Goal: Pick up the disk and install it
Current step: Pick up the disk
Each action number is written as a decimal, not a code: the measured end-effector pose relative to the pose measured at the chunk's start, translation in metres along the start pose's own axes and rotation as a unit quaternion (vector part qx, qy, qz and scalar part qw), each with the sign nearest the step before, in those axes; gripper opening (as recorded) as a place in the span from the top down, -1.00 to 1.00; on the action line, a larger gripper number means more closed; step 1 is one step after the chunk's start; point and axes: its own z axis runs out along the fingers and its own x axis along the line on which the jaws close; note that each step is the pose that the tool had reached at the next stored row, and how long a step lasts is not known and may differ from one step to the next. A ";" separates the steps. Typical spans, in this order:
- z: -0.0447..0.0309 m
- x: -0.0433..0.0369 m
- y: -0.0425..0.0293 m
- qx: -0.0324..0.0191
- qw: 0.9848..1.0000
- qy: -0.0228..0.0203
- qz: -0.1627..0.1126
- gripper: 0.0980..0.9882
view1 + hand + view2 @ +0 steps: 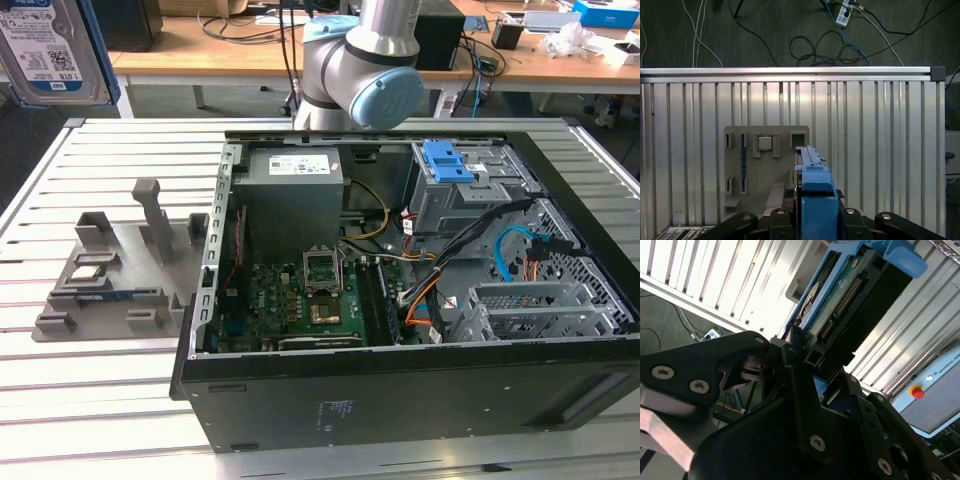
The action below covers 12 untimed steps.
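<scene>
While your gripper (810,360) is squeezing the disk (850,295) tight between its black fingers (792,352), you are holding the disk up in the air, well above the tabletop (680,150). In the first wrist view the disk (812,172) is standing on its edge, and the grey holder tray (767,165) is lying on the tabletop below it. In the exterior view the disk (50,50) is hanging high at the exterior view's left, well apart from the open computer case (400,400).

So I am thinking the picking-up part is done and you are doing the carrying part. The disk is not yet inside the case. The metal bay (470,195) with the blue latch (447,160) is sitting in the case near the grey power box (290,190).

I am guessing the putting-in part is going to need a steady hold. It is also going to need the blue rails lined up straight with the bay.
</scene>
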 end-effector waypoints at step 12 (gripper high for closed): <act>-0.0002 -0.0002 -0.0147 0.000 1.000 0.000 0.000 0.40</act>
